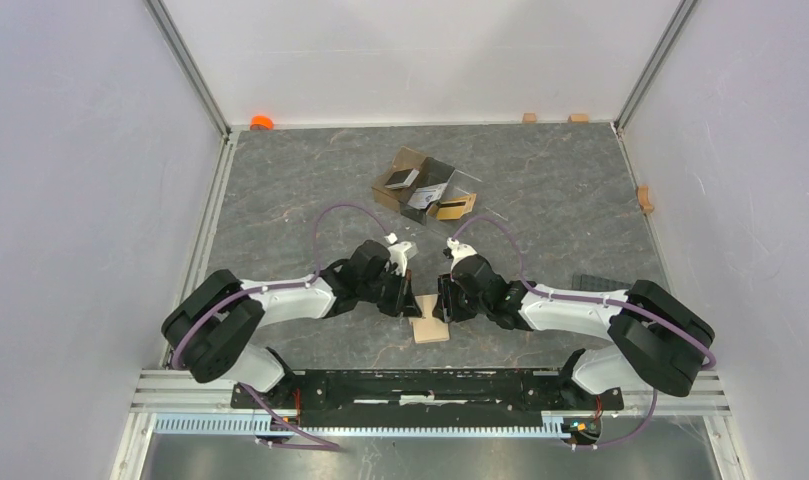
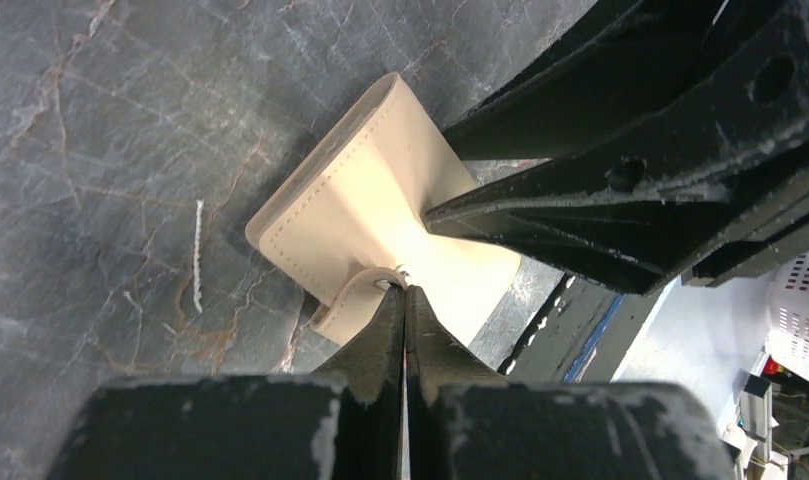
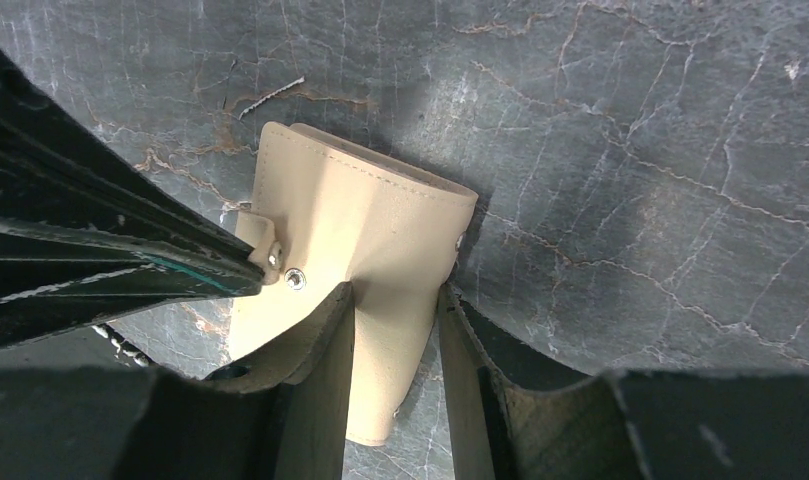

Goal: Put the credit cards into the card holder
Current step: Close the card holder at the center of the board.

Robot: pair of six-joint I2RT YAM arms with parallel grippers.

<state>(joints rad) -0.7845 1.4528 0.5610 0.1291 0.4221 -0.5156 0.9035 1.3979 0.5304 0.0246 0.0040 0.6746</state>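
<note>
The tan card holder (image 1: 430, 326) lies near the table's front edge between both arms, folded, with its outer face showing. My left gripper (image 2: 405, 292) is shut on the end of its snap tab (image 2: 355, 303), fingertips pressed together at the metal snap. From the other side, my right gripper (image 3: 395, 292) is shut on the card holder (image 3: 380, 215), whose body is squeezed narrow between the two fingers. Credit cards sit far back in the clear brown-tinted box (image 1: 416, 158): a dark one (image 1: 402, 178), a silver-grey one (image 1: 430, 195) and an orange-gold one (image 1: 450, 208).
An orange object (image 1: 261, 122) lies at the back left corner. Small wooden blocks (image 1: 529, 117) sit along the back wall, and another (image 1: 644, 198) by the right wall. A flat black piece (image 1: 595, 282) lies near the right arm.
</note>
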